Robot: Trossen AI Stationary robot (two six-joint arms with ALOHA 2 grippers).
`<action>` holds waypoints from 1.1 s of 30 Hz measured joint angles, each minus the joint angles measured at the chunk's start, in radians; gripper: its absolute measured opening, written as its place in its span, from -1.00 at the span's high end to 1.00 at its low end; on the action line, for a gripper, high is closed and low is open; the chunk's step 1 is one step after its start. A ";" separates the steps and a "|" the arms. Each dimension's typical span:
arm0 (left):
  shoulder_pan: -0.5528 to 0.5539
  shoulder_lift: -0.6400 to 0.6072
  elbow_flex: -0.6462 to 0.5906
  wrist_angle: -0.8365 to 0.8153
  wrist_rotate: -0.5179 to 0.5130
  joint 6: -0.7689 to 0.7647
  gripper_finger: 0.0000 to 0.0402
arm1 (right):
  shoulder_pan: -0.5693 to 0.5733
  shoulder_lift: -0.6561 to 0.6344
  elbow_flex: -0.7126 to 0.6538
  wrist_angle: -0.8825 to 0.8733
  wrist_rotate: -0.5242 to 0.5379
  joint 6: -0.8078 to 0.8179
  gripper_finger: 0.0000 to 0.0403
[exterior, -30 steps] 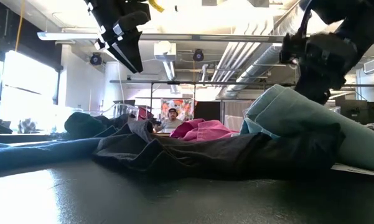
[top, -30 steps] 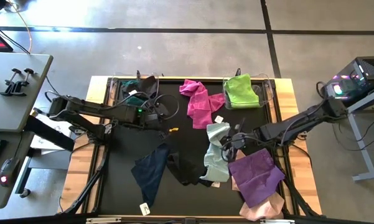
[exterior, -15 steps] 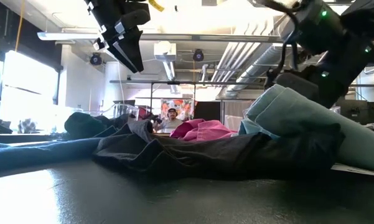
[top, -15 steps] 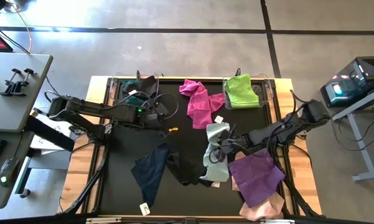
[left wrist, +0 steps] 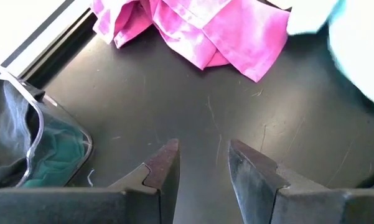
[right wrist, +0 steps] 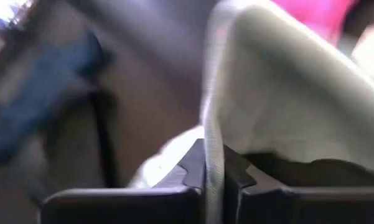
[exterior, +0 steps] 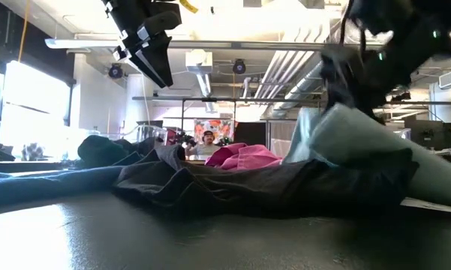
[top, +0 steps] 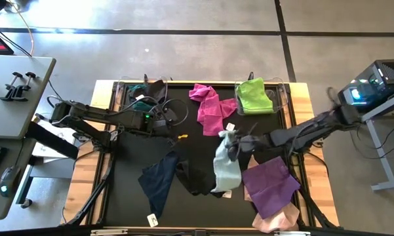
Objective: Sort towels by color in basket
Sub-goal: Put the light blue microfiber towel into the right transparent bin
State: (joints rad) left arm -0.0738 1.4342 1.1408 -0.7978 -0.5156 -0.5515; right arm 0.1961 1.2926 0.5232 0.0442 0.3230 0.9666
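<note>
Tags on your towels show white, with no writing readable. Your left gripper hovers over bare tabletop near the magenta towel, fingers slightly parted, holding nothing. Farther right, your right gripper pinches the mint towel mid-table, beside the purple towel.

The right gripper shows as a dark, motion-blurred shape in the low view. The mint towel is blurred in the right wrist view. The pale pink towel lies mostly hidden under the purple towel.
</note>
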 joint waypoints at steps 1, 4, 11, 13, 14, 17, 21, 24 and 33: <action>0.000 0.000 0.000 0.000 0.000 0.005 0.40 | -0.006 -0.047 0.001 -0.003 0.023 -0.016 0.96; 0.000 0.000 0.000 -0.001 0.000 0.005 0.40 | -0.028 -0.190 0.021 -0.002 0.098 -0.097 0.94; 0.000 0.000 0.000 -0.002 -0.001 0.006 0.40 | -0.088 -0.445 0.146 -0.057 0.298 -0.388 0.97; 0.000 0.000 0.000 -0.002 -0.003 0.006 0.40 | -0.111 -0.485 0.204 -0.107 0.358 -0.496 0.98; 0.000 0.000 0.000 -0.002 -0.003 0.006 0.40 | -0.124 -0.499 0.238 -0.134 0.389 -0.558 0.99; 0.000 0.000 0.000 -0.002 -0.012 0.006 0.40 | -0.176 -0.521 0.338 -0.212 0.475 -0.757 0.99; 0.000 0.000 0.000 0.000 -0.026 0.006 0.40 | -0.275 -0.519 0.465 -0.344 0.541 -0.981 0.99; 0.000 0.000 0.000 0.001 -0.027 0.006 0.40 | -0.366 -0.519 0.514 -0.429 0.542 -1.060 0.99; 0.000 0.000 0.000 0.002 -0.032 0.005 0.40 | -0.700 -0.493 0.372 -0.416 0.337 -1.094 1.00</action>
State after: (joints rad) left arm -0.0734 1.4342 1.1408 -0.7959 -0.5480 -0.5461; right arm -0.5035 0.7994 0.8954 -0.3713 0.6602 -0.1276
